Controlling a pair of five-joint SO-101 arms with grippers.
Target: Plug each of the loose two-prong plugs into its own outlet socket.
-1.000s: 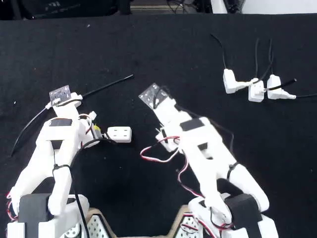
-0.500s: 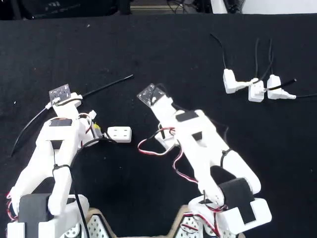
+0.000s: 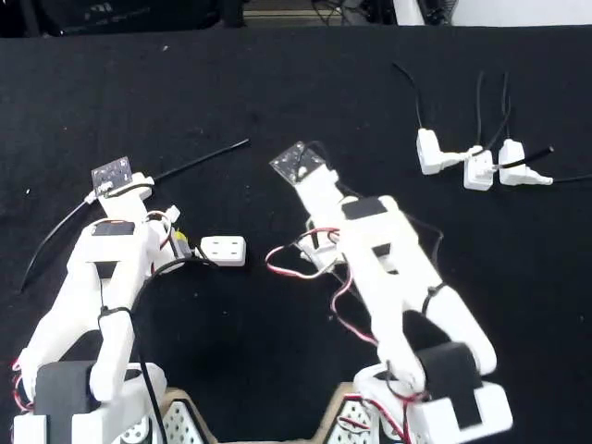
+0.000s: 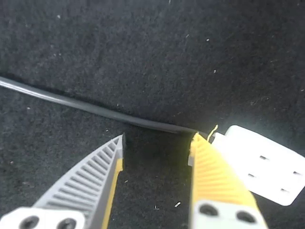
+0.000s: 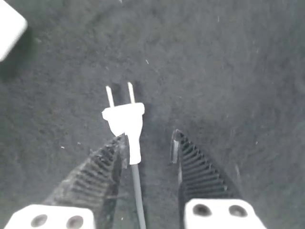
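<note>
Right hand (image 5: 148,138) is edging toward the surface's right edge, partly open, with the loose plug (image 5: 125,119) lying at its fingertips near mid-surface. Plug is sitting off-centre, so I'd be centring first, then pinching its body, not the cord (image 5: 137,191). Left hand (image 4: 157,140) is sitting partly open beside the outlet socket (image 4: 264,167).

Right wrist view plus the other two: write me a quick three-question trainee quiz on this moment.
1. True or false: the right gripper is shut on the plug.
2. What lies across the table just ahead of the left gripper? A: a black cable. B: a red wire. C: a spoon.
3. Fill in: in the high view, the outlet lies beside the ___ arm.

Key: 1 false, its jaws are open; 2 A; 3 left.
</note>
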